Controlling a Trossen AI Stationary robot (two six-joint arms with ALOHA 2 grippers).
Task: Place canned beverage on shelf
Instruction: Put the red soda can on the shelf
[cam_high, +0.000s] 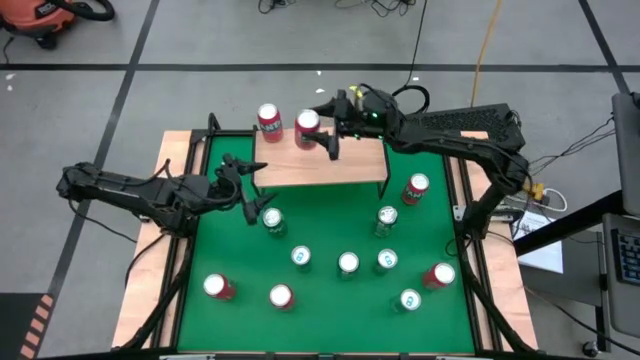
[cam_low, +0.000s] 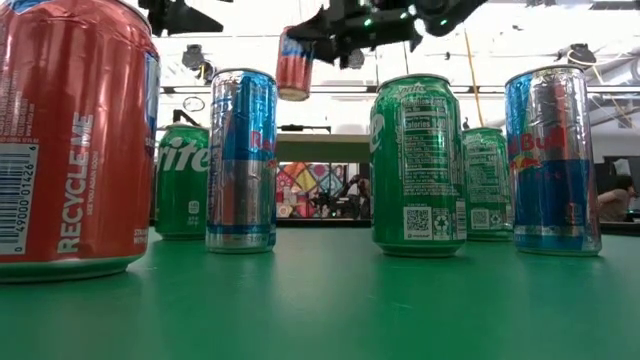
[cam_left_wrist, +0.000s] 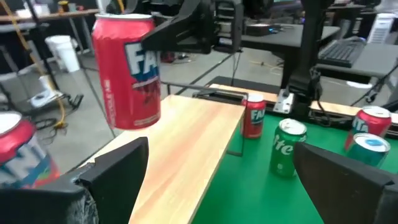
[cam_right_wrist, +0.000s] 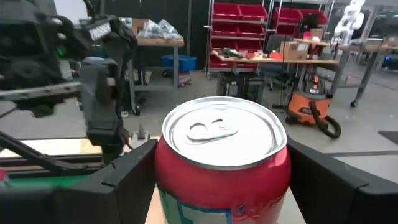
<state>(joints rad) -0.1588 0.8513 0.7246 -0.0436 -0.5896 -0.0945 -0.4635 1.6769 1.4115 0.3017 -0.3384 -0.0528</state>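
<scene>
Right gripper (cam_high: 318, 128) is clamped on a red can (cam_high: 307, 125), fingers on both sides of the body, seen clearly in the right wrist view (cam_right_wrist: 222, 163). The can hangs upright in the air above the shelf (cam_high: 320, 165), at about 11 o'clock on the board; the low view shows it raised with clear air under it (cam_low: 294, 64).

A second red can (cam_high: 270, 121) already stands on the shelf's far left corner, just beside the held one, at its 9 o'clock. They look apart, but the gap is tight.

Left gripper (cam_high: 248, 188) has its fingers spread wide and holds nothing. It sits at the shelf's near left corner, around 7 o'clock of the board, pointing right along the shelf's near edge. A green can (cam_high: 274, 221) stands just beside it at 5 o'clock.

Open room: the shelf's middle and right half are bare wood, from 12 through 5 o'clock. The near edge and right edge are unobstructed.

On the green table (cam_high: 320, 300) loose cans stand spread out from 3 to 8 o'clock of the shelf, well apart from each other. A red one (cam_high: 416, 187) stands just beside the shelf's right legs.
</scene>
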